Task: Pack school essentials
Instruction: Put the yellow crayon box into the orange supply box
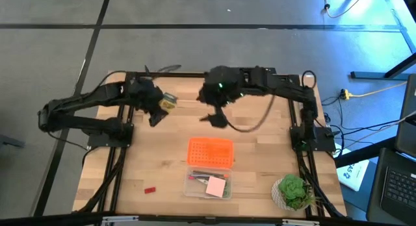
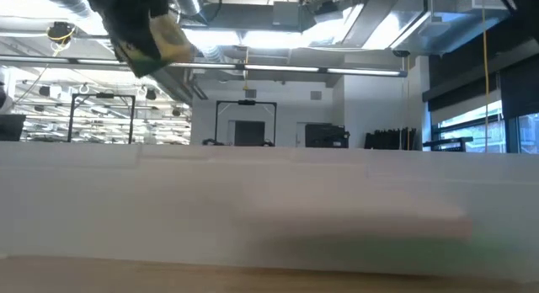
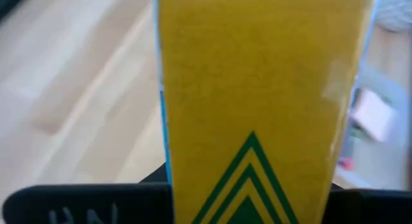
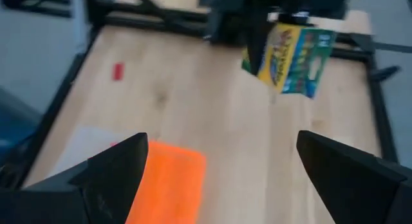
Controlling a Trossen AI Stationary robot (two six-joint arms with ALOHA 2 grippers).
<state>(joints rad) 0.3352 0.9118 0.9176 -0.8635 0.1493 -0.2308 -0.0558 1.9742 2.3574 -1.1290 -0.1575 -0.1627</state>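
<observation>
My left gripper (image 1: 158, 108) is shut on the yellow-green crayon box (image 1: 169, 101), high above the table's far left part. The box fills the left wrist view (image 3: 257, 89) and also shows in the low view (image 2: 166, 40) and the right wrist view (image 4: 293, 50). My right gripper (image 1: 218, 115) is open and empty (image 4: 225, 179) above the table's far middle. A tiny red block (image 1: 151, 189) lies on the table at the near left. A pink pad (image 1: 216, 185) and thin pencils (image 1: 203, 178) lie in the clear box (image 1: 192, 190). The scissors do not show. My left gripper pinches the crayon box between its two fingers, one finger (image 4: 256, 47) on the box's edge nearest that arm (image 4: 265, 56). The box sticks out past the fingers (image 3: 257, 185), tilted and lifted well clear of the table.
The orange perforated lid (image 1: 210, 151) lies just beyond the clear box at the table's near middle. A leafy potted plant (image 1: 292, 192) stands at the near right corner. Bare wood (image 1: 130, 161) lies between the left arm and the clear box.
</observation>
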